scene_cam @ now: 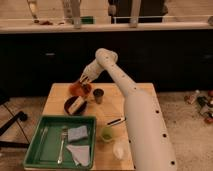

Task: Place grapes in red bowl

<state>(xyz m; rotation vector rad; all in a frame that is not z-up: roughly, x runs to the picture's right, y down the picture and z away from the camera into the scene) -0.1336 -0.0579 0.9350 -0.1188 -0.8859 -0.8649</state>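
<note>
Dark cabinet fronts under a pale counter behind; in front, a wooden tabletop (55, 97) carrying everything.

At near left, green tray (31, 150), low-walled, likely parked there to keep the cutlery and cloths together and out of the working area. Inside: fork (62, 142) lying lengthwise, a second utensil (43, 137) beside it at left, grey-blue cloth (77, 133), white napkin (77, 153).

Further back, red bowl (79, 89) near the far edge of the tabletop, touching or just beside the black bowl (75, 106) in front of it. Black bowl holding a pale tan block (76, 103).

Directly over the red bowl's far rim, hand (84, 80), angled down into it, seemingly placed for a drop straight into the bowl. Whether open or closed, and whether holding anything: cannot tell. Grapes not made out as a separate thing; judged to be either in the hand or already down in the red bowl beneath it.

Just right of the bowls, metal cup (98, 95), upright, contents hidden.

Then the white arm (142, 125), slanting from the near right up across the tabletop to the hand. Close beside it, a dark pen-like thing (116, 121), green cup (106, 134) and white cup (120, 149), both upright, contents not visible.
</note>
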